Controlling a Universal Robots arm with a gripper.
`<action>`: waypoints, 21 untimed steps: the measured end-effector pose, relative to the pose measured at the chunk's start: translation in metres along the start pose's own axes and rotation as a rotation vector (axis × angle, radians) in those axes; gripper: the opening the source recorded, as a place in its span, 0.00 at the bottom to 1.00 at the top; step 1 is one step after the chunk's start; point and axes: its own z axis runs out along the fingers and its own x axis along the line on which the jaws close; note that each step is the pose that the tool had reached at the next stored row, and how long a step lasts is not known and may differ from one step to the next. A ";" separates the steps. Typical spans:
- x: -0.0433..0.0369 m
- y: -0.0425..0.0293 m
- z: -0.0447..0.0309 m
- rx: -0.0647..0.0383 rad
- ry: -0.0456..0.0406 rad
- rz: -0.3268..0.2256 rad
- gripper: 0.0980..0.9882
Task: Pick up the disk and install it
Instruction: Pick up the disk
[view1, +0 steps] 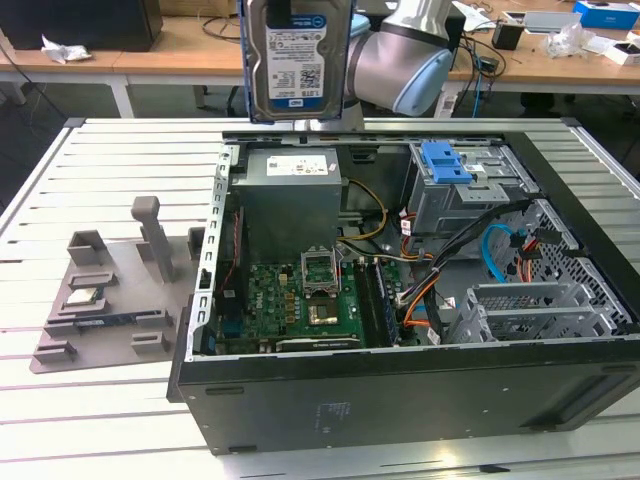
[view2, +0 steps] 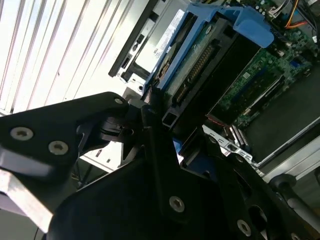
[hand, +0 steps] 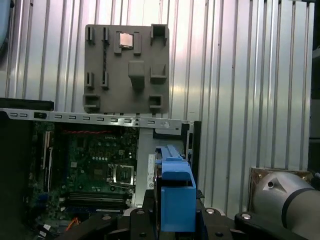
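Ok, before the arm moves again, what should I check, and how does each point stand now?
1. Grip: gripper shut on disk: ok.
2. Disk clear of case, hanging above it: ok.
3. Blue rails on disk: ok.
4. Cage bay free: cannot tell.
5. Cables away from cage: not ok, they run right beside it.

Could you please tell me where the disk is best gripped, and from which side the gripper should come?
By one short end, from above, pinched across its flat faces, as the gripper appears to hold the disk now. It is a thin slab hanging upright above the computer case, and this leaves both blue side rails free.
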 end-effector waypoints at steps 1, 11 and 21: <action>0.0003 -0.0051 -0.0002 0.000 0.0000 0.000 0.30; 0.0032 -0.0496 -0.0023 0.000 -0.0001 0.000 0.30; 0.0122 -0.0496 -0.0028 0.000 0.0000 0.000 0.30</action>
